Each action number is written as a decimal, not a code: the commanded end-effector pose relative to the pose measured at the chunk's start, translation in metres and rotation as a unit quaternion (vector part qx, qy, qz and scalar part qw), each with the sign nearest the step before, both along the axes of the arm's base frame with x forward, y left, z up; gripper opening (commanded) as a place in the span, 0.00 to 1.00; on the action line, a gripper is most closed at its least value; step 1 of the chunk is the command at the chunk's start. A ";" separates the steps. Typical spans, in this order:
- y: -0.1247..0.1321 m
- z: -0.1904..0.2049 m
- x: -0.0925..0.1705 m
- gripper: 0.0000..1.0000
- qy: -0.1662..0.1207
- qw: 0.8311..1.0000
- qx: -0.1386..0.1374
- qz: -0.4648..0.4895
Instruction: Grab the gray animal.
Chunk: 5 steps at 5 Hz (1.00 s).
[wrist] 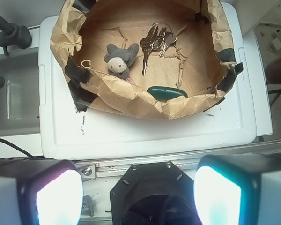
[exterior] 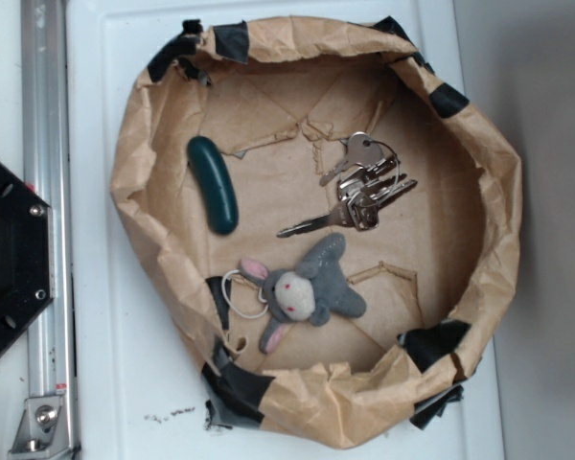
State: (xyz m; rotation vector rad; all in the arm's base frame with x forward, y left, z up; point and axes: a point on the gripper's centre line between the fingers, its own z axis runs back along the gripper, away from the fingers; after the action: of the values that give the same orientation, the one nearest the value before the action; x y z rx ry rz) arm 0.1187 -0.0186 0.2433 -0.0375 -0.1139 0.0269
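The gray animal [exterior: 310,287] is a small plush toy with a whitish face, pink-lined ears and a thin white cord loop. It lies on the floor of a brown paper basin [exterior: 153,240], near the front rim. In the wrist view the gray animal [wrist: 119,58] shows far ahead inside the basin. My gripper [wrist: 137,197] is open, its two pale pads wide apart with nothing between them. It hangs well short of the basin, over the black base, and does not show in the exterior view.
A dark green oblong object [exterior: 214,182] lies at the basin's left, and a bunch of silver keys [exterior: 359,187] at its upper middle. The basin sits on a white lid [wrist: 145,133]. A black hexagonal base [exterior: 10,254] and metal rail [exterior: 46,220] stand at the left.
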 end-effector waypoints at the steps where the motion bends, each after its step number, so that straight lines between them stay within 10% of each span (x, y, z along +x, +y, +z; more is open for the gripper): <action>1: 0.000 0.000 0.000 1.00 0.000 1.000 0.000 0.000; 2: 0.024 -0.048 0.046 1.00 -0.049 0.998 0.002 0.034; 4: 0.042 -0.081 0.094 1.00 -0.112 0.973 -0.113 0.168; 5: 0.043 -0.093 0.113 1.00 -0.087 0.957 -0.148 0.233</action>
State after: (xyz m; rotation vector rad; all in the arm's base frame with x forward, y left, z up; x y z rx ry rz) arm 0.2248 0.0153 0.1354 -0.3134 -0.2340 0.4963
